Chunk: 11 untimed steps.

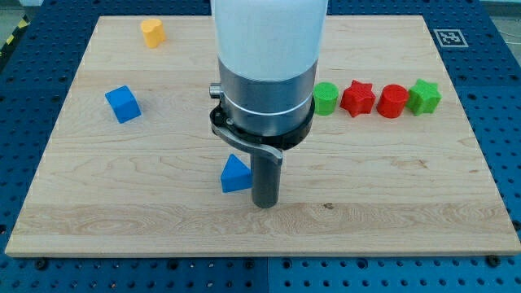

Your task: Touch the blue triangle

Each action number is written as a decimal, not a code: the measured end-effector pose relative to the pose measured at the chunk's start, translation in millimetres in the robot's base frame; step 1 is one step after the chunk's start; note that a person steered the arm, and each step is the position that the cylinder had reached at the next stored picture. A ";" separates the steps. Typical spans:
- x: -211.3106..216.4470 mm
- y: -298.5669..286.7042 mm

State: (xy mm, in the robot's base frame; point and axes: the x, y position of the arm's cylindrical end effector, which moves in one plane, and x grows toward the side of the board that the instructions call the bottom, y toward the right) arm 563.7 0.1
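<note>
The blue triangle (235,174) lies on the wooden board (391,195) a little left of centre, in the lower half. My tip (265,203) rests on the board right beside the triangle's right edge, touching or almost touching it. The arm's wide grey and white body rises above the rod and hides the board behind it.
A blue cube (123,104) sits at the view's left. A yellow block (152,32) is at the top left. At the right stands a row: green cylinder (326,98), red star (357,98), red cylinder (392,101), green star (424,97).
</note>
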 end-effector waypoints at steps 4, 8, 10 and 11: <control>-31.0 72.9; -59.4 -48.7; -59.4 -67.4; -59.4 -93.9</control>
